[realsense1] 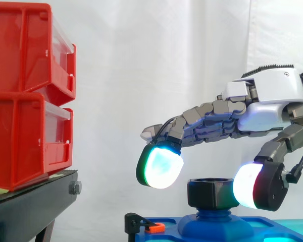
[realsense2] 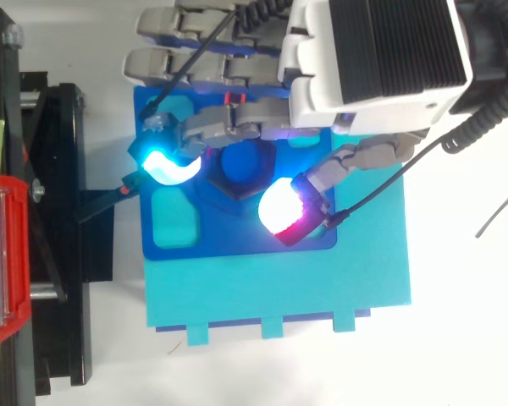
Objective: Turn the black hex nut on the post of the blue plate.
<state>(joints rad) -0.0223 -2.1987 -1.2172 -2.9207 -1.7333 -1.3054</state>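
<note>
Straddling the black hex nut (realsense1: 212, 192), the hand (realsense1: 272, 96) is held low over the blue plate (realsense2: 237, 241), and the reason is plain: a turn needs opposed contact on two flanks. The nut is seated on the blue post (realsense1: 214, 216), directly beneath the fingers (realsense1: 160, 166) and between them and the thumb (realsense1: 252, 185).

In the side view the thumb's white-and-red pad is held beside the flank of the nut nearest the wrist. The leading cyan pad is hung just beside the opposite flank, a little higher, with a sliver of curtain visible between pad and nut. From above, that same pad is seen curved close to the nut's corner. The fingers are therefore taken as spread and released, a bracket and not yet a clamp.

The remaining fingers are laid out level past the far side of the nut, clear of it, presumably so that the pinching pair is left room to swing.

The plate is carried on a teal base (realsense2: 279, 288), which should keep it from moving under torque. The red bins (realsense1: 25, 91) on the black stand (realsense1: 35, 199) are set well beyond the fingertips, out of the working arc. Closing the last gap is judged the next requirement.
</note>
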